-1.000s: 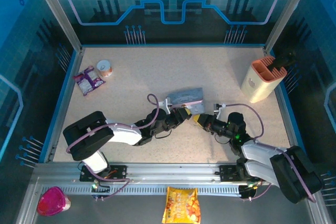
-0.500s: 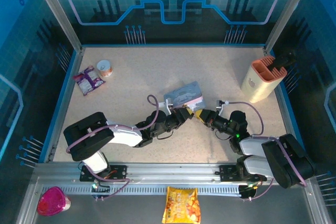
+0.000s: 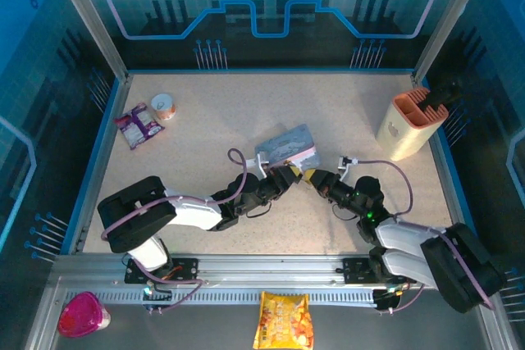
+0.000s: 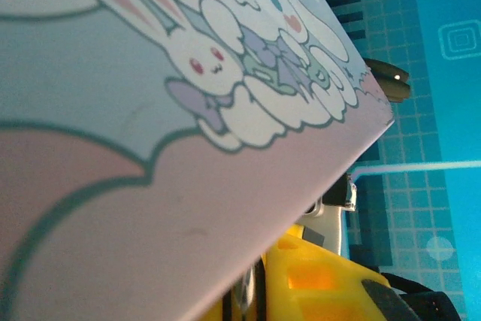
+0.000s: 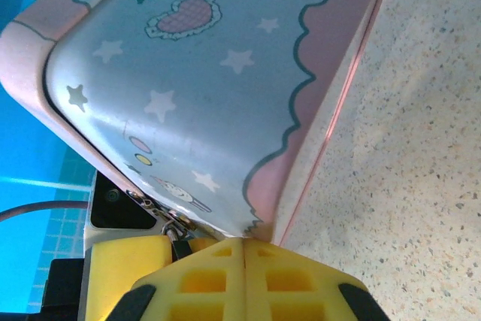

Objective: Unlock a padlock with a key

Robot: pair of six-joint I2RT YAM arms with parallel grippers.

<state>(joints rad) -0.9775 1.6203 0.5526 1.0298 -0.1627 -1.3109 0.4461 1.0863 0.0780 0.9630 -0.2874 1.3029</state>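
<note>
Seeing a change over the last second: tin (image 3: 287, 145) is now sitting tipped up a little higher off the worktop (image 3: 246, 112). The right gripper (image 3: 312, 176) is now crowding the tin's 5 o'clock corner, having come in from 4 o'clock. It is meeting the left gripper (image 3: 287, 174) at the tin's 6 o'clock edge. I'm reading that as both arms converging on the lock end: alignment stage, nothing showing as unlocked yet.

Right gripper is sitting nearly closed, pads just a sliver apart. Can't tell whether the key is pinched between them. Left gripper is slightly open, holding the tin.

Padlock (image 5: 174, 223) is looking like the small metal-and-dark bit hanging at the tin's corner. It's sitting just beside the right fingertips, at their 10 o'clock.
</note>
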